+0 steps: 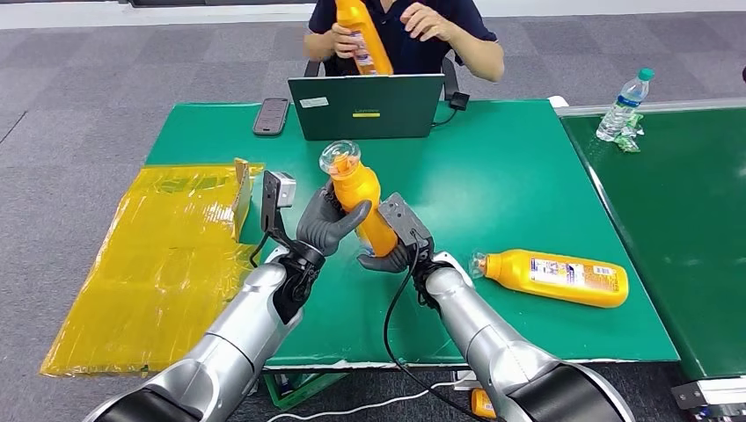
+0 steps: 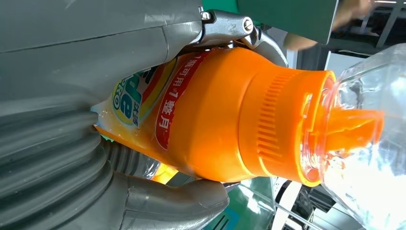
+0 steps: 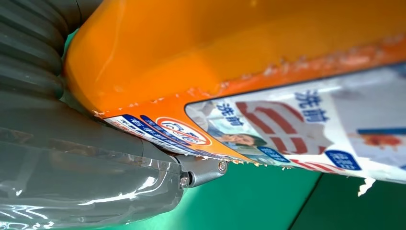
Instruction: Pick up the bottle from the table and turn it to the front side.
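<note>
An orange bottle [image 1: 362, 198] with a clear cap is lifted above the green table [image 1: 510, 185], tilted with its cap up and to the left. My left hand [image 1: 325, 221] grips its upper body, thumb across the front. My right hand [image 1: 398, 244] holds its lower end from below and the right. In the left wrist view the bottle [image 2: 225, 112] shows its orange neck, clear cap and part of a label, with my left hand [image 2: 72, 120] wrapped around it. The right wrist view has the bottle's base and printed label [image 3: 297, 124] lying against my right hand [image 3: 72, 158].
A second orange bottle [image 1: 554, 277] lies on its side at the table's right. A person [image 1: 405, 35] behind a laptop [image 1: 365, 105] holds another orange bottle. A phone [image 1: 270, 115] lies near the laptop. Yellow sheeting [image 1: 167, 264] covers the left side. A water bottle [image 1: 623, 104] stands on the right table.
</note>
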Available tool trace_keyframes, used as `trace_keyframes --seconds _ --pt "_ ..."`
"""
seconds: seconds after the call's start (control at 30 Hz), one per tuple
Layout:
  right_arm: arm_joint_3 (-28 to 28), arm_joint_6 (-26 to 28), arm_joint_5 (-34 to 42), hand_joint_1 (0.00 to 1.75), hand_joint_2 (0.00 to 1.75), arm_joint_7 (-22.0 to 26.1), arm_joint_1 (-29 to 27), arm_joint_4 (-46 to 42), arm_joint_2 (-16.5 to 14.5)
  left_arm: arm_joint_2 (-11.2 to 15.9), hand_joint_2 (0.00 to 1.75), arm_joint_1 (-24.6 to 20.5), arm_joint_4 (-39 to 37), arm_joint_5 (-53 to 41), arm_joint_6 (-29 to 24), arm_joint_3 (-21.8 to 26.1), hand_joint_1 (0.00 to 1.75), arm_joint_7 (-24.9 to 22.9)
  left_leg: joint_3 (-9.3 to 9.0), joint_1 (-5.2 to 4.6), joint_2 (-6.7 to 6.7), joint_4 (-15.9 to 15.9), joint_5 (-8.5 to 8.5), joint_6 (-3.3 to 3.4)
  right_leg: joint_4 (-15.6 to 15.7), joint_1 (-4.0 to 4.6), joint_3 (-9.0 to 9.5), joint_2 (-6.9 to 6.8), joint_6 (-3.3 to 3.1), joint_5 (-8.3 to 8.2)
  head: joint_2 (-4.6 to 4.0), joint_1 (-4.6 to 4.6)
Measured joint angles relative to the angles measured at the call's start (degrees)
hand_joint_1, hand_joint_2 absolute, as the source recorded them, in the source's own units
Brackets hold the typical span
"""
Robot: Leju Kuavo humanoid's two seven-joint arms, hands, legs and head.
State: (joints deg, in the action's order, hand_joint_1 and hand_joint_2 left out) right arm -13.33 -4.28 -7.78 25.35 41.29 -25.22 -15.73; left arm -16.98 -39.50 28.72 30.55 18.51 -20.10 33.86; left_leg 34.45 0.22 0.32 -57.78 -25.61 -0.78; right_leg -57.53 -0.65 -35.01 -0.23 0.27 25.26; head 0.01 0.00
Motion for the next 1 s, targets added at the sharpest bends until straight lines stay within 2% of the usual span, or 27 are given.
trace_keyframes --seconds 0.17,0.27,0.3,0.4,0.67,0.93,1.0 --pt "0.15 -0.01 0.0 1.75 1.75 0.02 0.0 0.3 -0.03 0.1 1.75 -0.4 -0.69 0.17 0.0 -0.7 1.75 0.01 0.0 0.0 0.0 0.0 0.0 0.0 0.0 0.0 0.0 0.0 0.0 0.0 0.01 0.0" --pt "0.33 -0.04 0.0 0.48 1.75 0.01 0.0 0.45 -0.07 0.13 1.75 -0.55 -1.08 0.19 0.01 -0.76 1.75 0.15 0.0 0.0 0.0 0.0 0.0 0.0 0.0 0.0 0.0 0.0 0.0 0.0 0.01 0.0" --pt "0.38 -0.05 0.0 0.05 1.31 -0.01 0.01 0.52 -0.11 0.13 1.75 -0.57 -1.19 0.19 0.03 -0.77 1.75 0.28 0.0 0.0 0.0 0.0 0.0 0.0 0.0 0.0 0.0 0.0 0.0 0.0 0.0 0.0" --pt "0.52 -0.14 0.03 0.0 0.0 -0.1 0.02 0.68 -0.2 0.13 1.75 -0.59 -1.46 0.11 0.26 -0.81 1.75 0.74 0.0 0.0 0.0 0.0 0.0 0.0 0.0 0.0 0.0 0.0 0.0 0.0 -0.01 0.0" --pt "1.21 0.02 0.72 0.0 0.0 0.7 0.15 0.87 -0.1 0.39 1.75 -0.81 -1.7 -4.48 -0.41 -0.82 1.75 3.41 0.01 0.0 0.0 0.0 0.0 0.0 0.0 0.0 0.0 -0.01 0.0 0.0 0.0 -0.02" --pt "2.33 0.0 0.46 0.0 0.0 1.36 0.08 0.87 0.76 2.05 1.75 -1.53 0.76 -16.75 -5.97 -0.88 1.75 5.23 0.01 0.0 -0.01 0.0 0.0 0.0 0.0 0.0 0.01 -0.02 0.0 0.0 0.0 -0.04" --pt "2.59 -0.11 0.26 0.0 0.87 1.42 0.04 0.87 0.88 2.37 1.75 -1.55 1.38 -18.14 -6.47 -0.96 1.75 5.29 0.01 0.0 -0.01 0.0 0.0 0.0 -0.01 0.0 0.01 -0.02 0.0 0.0 0.0 -0.04"
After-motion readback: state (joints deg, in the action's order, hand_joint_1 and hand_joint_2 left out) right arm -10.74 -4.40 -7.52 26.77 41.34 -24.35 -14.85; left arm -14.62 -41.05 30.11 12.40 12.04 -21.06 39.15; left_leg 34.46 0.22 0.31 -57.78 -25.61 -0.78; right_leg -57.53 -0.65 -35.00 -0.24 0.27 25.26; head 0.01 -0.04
